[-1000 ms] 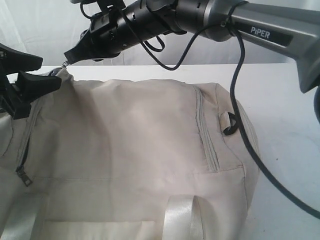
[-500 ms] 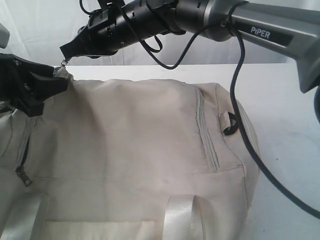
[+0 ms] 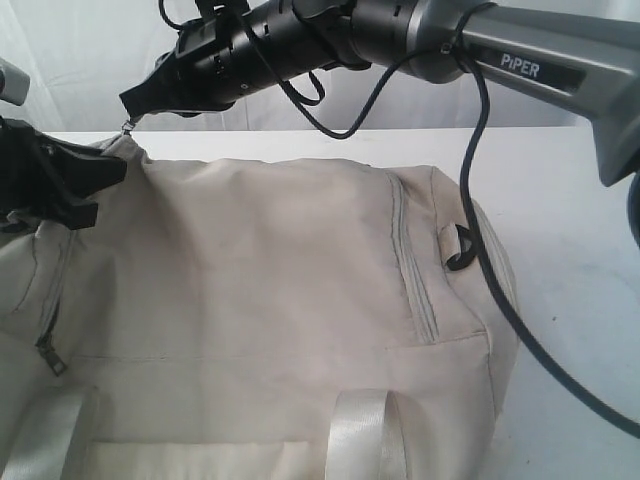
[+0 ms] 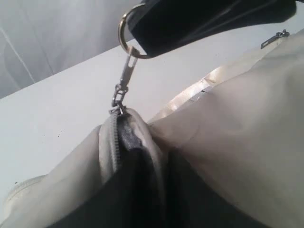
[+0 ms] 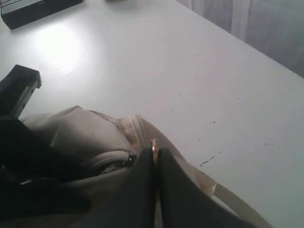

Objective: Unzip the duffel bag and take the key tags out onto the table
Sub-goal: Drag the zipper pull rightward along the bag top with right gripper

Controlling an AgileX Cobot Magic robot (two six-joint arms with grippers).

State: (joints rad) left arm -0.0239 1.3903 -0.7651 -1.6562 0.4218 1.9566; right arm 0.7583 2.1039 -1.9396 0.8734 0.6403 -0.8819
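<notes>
The duffel bag [image 3: 260, 270] is matt cloth, its handle [image 3: 362, 435] glossy webbing, its zip pull [image 4: 126, 76] bare metal.

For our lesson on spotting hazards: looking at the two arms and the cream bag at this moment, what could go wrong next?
1. The right gripper holds the zip pull only by its thin ring; a hard tug could slip it free.
2. The left gripper seems to pinch just a fold of the duffel bag, so the bag may drag instead of unzipping.
3. The black cable hangs by the D-ring and might snag.
</notes>
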